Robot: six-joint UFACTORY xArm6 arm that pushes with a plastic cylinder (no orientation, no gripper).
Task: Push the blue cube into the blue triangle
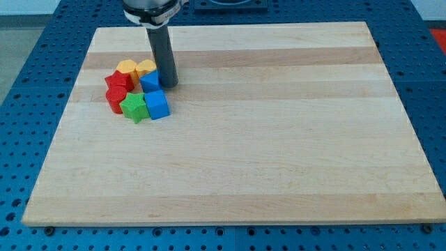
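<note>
You can count two red blocks, two yellow blocks, one green block, and two blue: the blue cube and the blue triangle, touching. My tip, a bare rod gripping nothing, stands just right of the triangle, above the cube, on the wooden board.

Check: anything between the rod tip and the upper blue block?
Nothing in the camera view: my tip sits right against the view's right side of the upper blue block. The blue cube lies just below.
</note>
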